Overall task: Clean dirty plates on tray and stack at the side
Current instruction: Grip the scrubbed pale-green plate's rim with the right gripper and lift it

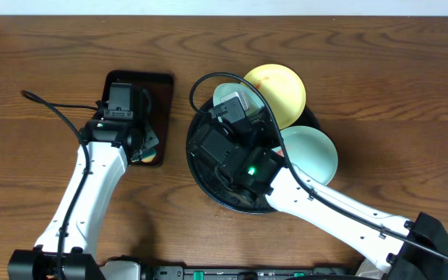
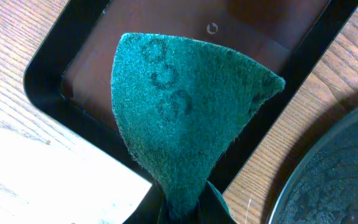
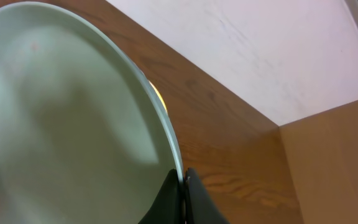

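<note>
Crowding most of the round black tray (image 1: pixel 208 190), the right arm (image 1: pixel 325 202) with its looping black cable (image 1: pixel 197 85) hides the tray's middle in the overhead view. A small green light (image 1: pixel 250 171) glows on the arm. The right fingers (image 3: pixel 173 196) are pressed together on the rim of a pale mint plate (image 3: pixel 61 124), which is tilted up at the tray's far left. A pale yellow plate (image 1: pixel 280 89) lies at the tray's far edge just beside it, and a second mint plate (image 1: pixel 313 152) sits at the tray's right edge. Left of the black tray, apart from it on the wooden counter (image 1: pixel 53 62), lies a smaller rectangular dark brown tray (image 1: pixel 162 85). The left arm (image 1: pixel 92 179) reaches over it. The left fingers (image 2: pixel 219 208) pinch the bottom of a green scouring pad (image 2: pixel 185 112), which fans out above the brown tray's floor. Faint ring-shaped marks are printed on the pad, but they cannot be read as words. A tiny ring mark (image 2: pixel 212 28) shows on the brown tray's floor.
</note>
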